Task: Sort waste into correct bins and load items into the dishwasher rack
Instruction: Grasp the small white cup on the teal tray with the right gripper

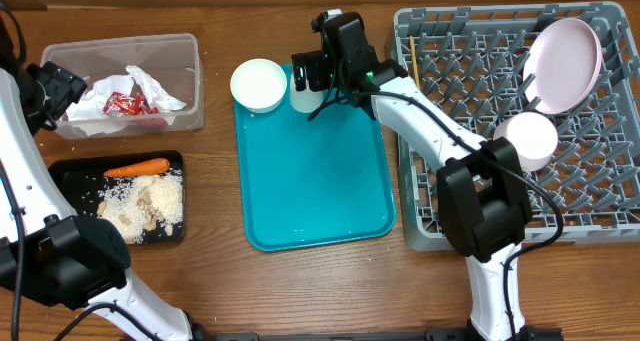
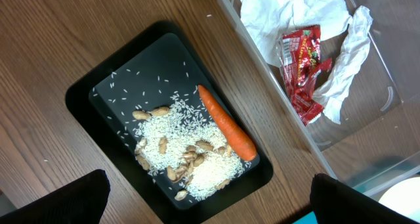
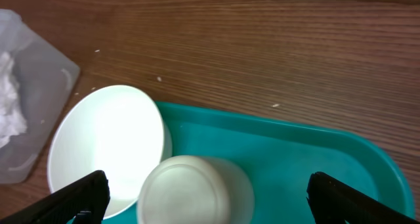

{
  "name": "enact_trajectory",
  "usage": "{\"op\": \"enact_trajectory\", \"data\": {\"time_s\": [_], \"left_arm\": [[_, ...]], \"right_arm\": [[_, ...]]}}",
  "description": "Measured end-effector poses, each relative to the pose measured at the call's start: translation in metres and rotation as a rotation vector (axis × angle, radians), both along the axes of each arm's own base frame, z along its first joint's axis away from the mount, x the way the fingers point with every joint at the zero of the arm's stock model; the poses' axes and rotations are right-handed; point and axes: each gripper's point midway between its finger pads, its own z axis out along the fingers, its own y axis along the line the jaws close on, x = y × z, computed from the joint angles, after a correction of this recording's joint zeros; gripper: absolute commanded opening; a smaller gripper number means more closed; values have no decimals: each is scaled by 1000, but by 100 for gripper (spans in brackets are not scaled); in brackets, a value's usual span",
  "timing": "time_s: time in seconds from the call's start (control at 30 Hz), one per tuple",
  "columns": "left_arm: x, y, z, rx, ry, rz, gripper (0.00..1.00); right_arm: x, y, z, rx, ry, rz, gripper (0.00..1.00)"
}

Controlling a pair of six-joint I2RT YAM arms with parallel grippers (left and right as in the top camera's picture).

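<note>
A small white cup (image 3: 193, 191) sits at the teal tray's far left corner, next to a white bowl (image 3: 105, 148). My right gripper (image 3: 216, 204) hangs open over the cup, one finger to each side and neither touching it; overhead it is at the right gripper (image 1: 312, 81). My left gripper (image 2: 210, 211) is open and empty above the black tray (image 2: 118, 73), which holds a carrot (image 2: 226, 125), rice and nuts (image 2: 190, 152). The clear tub (image 2: 262, 66) holds white napkins (image 2: 289, 14) and a red wrapper (image 2: 302, 60). The grey rack (image 1: 470, 196) holds a pink plate (image 1: 563, 64), a white bowl (image 1: 531, 139) and a wooden stick (image 1: 413, 56).
The teal serving tray (image 1: 315, 181) lies in the middle of the wooden table, between the two bins on the left and the rack on the right. Both arm bases stand at the near edge.
</note>
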Motion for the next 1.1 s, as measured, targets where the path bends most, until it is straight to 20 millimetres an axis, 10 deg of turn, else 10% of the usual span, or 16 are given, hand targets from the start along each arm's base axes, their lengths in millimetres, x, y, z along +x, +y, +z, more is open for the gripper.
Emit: {"op": "enact_trajectory", "data": {"time_s": [0.47,1.1], "left_arm": [[0,0,0,0,0,0,100],[0,0,0,0,-1,0,100]], "right_arm": [[-10,14,-49,-20,84,43,100],[-10,19,-48,-44,57,33,74]]}}
